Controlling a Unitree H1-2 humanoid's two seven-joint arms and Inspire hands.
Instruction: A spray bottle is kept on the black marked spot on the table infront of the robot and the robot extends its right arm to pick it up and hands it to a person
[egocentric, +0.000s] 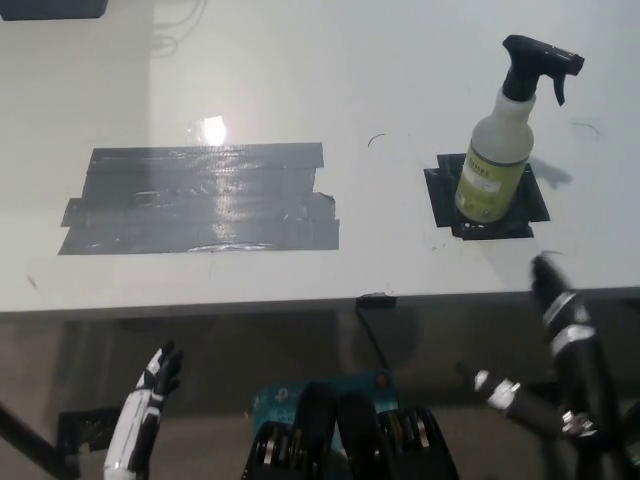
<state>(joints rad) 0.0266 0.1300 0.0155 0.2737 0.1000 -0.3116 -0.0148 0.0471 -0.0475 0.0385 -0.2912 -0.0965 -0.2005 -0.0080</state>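
Below the table's near edge, the robot's white left hand (150, 405) rests low at the lower left, its dark-tipped fingers (167, 366) slightly spread and holding nothing, while across from it the black right hand (545, 355) rises at the lower right, its fingers (543, 275) spread wide, one reaching up so its tip just overlaps the table edge, another stretched out sideways toward the robot's middle, nothing between them. Beyond that raised fingertip, further in on the white table (300, 80), the spray bottle (497, 155) stands upright on the small black marked spot (442, 190), well apart from the right hand's fingers and untouched; its pale body carries a yellow-green label, and its black trigger head points toward the right side of the frame. Straight ahead of the left hand's fingers and further in on the tabletop, a broad patch of grey tape strips (200, 198) lies flat, catching a bright glare of light at its far edge
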